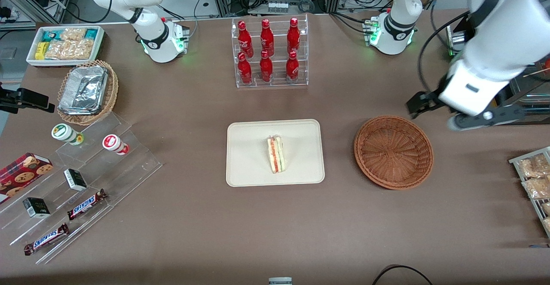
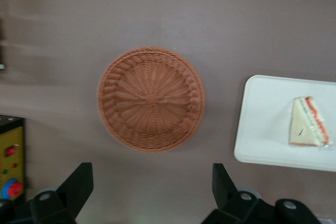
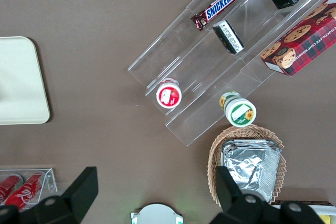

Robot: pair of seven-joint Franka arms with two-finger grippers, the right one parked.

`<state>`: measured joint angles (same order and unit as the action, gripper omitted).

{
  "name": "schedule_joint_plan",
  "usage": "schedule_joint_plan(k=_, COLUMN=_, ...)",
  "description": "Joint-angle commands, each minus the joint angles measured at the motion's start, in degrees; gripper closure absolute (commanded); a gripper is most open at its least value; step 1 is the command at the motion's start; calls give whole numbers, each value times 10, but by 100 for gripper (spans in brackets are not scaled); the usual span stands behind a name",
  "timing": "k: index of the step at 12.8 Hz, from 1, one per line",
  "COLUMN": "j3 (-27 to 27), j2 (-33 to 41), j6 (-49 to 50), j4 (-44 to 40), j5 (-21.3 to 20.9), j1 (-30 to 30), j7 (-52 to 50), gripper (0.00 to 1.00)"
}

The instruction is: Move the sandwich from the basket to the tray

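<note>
Spreading under everything is the brown table (image 1: 275,229), which only the front view shows whole — with the rack of red bottles (image 1: 269,53) farther from the camera than the tray (image 1: 253,147). That cream tray carries the sandwich (image 1: 276,154) near its middle, lying on its side. Toward the working arm's end sits the wicker basket (image 1: 393,151), apart from the tray, with nothing in it. The left wrist view looks straight down into that basket (image 2: 150,98) and catches the tray's edge (image 2: 262,129) and the sandwich (image 2: 308,124). The gripper (image 2: 149,195) hangs above the table beside the basket — fingers (image 2: 79,184) spread wide, holding nothing.
</note>
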<state>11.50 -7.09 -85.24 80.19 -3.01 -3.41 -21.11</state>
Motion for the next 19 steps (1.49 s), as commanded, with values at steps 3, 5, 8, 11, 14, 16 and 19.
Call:
schedule_joint_plan(k=3, j3=4, j2=99, j6=11, j4=92, j5=23, j1=72, j7=131, gripper=0)
schedule_joint_plan(k=5, j3=4, j2=112, j6=10, j4=110, j5=25, j1=86, j7=175, gripper=0)
schedule_joint_plan(k=8, j3=-58, j2=116, j6=9, j4=109, j5=23, j1=41, j7=196, gripper=0)
schedule_joint_plan(k=11, j3=-104, j2=116, j6=9, j4=109, j5=25, j1=30, j7=250, gripper=0)
schedule_joint_plan(k=14, j3=-103, j2=97, j6=11, j4=90, j5=26, j1=39, j7=253, gripper=0)
schedule_joint_plan(k=16, j3=-101, j2=78, j6=15, j4=63, j5=36, j1=41, j7=247, gripper=0)
schedule_joint_plan(k=19, j3=-101, j2=70, j6=14, j4=50, j5=37, j1=41, j7=249, gripper=0)
